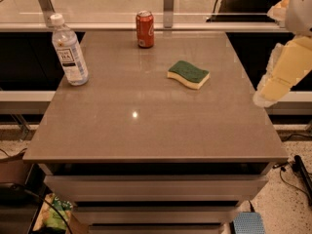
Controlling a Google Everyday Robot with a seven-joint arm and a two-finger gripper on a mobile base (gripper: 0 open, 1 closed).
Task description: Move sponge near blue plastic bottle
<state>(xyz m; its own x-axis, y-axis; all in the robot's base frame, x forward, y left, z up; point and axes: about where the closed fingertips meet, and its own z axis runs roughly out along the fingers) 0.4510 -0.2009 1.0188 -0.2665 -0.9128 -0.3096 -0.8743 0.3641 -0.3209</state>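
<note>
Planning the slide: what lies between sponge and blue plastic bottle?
Camera view: only bare tabletop between sponge and bottle; red can stands farther back, tool beyond the right edge.

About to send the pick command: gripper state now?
Gripper: off the right edge of the table, apart from the sponge; fully open.

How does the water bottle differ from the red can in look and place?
The blue plastic bottle is taller than the red soda can. The bottle is clear with a white cap; the can is opaque red. The bottle stands near the table's left edge, the can at its far edge. Both stand upright. The gripper hangs beside the table's right edge, touching neither.
</note>
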